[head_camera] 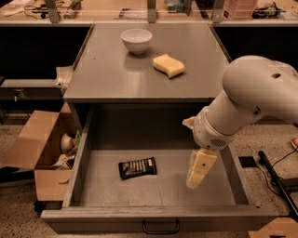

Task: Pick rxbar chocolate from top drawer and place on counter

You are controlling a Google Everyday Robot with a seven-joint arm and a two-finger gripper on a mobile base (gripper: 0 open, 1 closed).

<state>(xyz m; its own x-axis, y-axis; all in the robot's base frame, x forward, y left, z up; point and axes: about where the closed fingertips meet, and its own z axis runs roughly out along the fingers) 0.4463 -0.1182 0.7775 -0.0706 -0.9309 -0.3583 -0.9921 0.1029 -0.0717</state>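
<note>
The rxbar chocolate (137, 168), a dark flat bar with pale lettering, lies on the floor of the open top drawer (158, 218), left of its middle. My gripper (199, 169) hangs inside the drawer at the right, pointing down, about a hand's width to the right of the bar and not touching it. The counter (107, 69) is the grey metal top behind and above the drawer.
A white bowl (136, 40) and a yellow wavy sponge (168, 65) sit on the counter. An open cardboard box (39, 153) with clutter stands on the floor at the left. Cables and a black bar (274, 181) lie on the floor at the right. A tan workbench (116, 9) runs along the back.
</note>
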